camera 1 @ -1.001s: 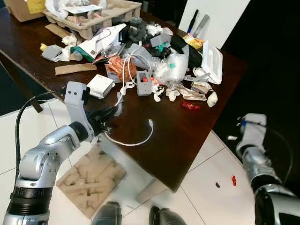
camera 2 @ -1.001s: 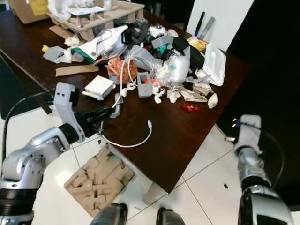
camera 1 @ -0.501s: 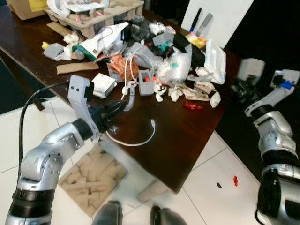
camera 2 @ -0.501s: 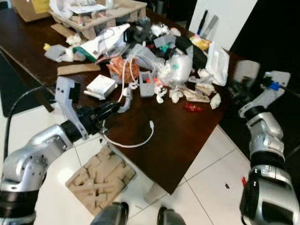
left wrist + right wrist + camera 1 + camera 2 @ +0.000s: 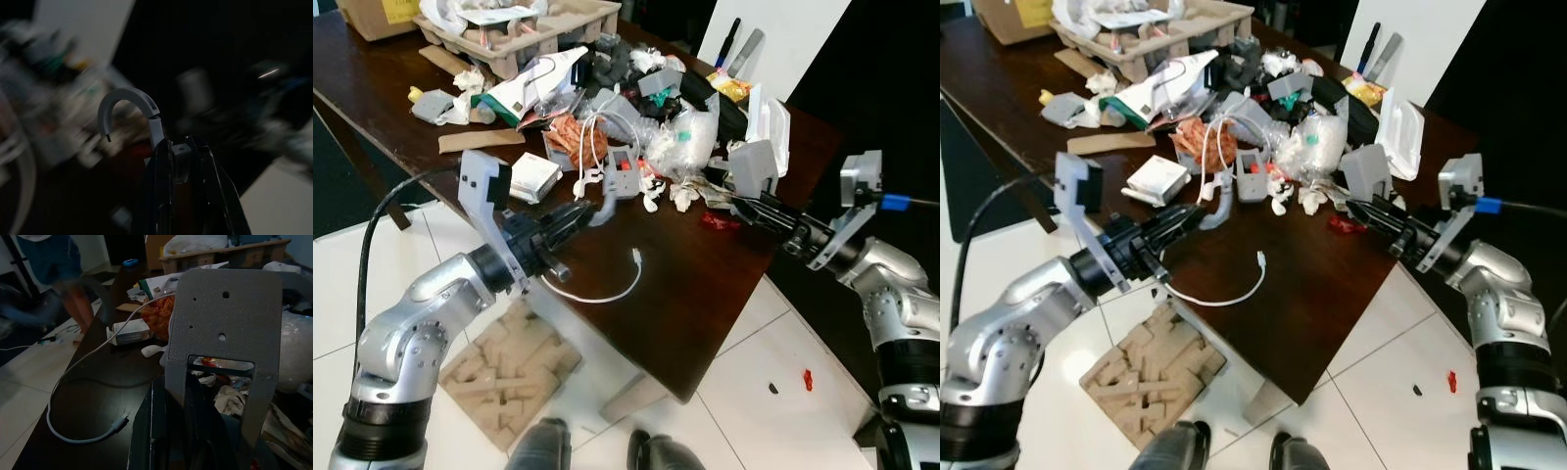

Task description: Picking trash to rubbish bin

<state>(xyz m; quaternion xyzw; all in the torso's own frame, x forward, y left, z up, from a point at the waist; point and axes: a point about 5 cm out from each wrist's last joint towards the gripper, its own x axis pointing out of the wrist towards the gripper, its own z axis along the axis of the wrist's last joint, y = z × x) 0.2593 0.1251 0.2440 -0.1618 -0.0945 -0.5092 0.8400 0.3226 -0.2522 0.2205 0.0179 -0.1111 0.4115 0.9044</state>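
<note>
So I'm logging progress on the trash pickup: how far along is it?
Nothing looks binned yet. In hand: the left tool grips a grey hook piece, and the right tool grips a grey plate. Left to do: the trash pile and white cable remain on the table.

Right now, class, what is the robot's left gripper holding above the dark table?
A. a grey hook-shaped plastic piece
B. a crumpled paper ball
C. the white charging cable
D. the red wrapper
A: the left gripper is shut on the grey hook-shaped plastic piece, whose curved end shows clearly in the left wrist view, while the white charging cable lies loose on the table.
</note>
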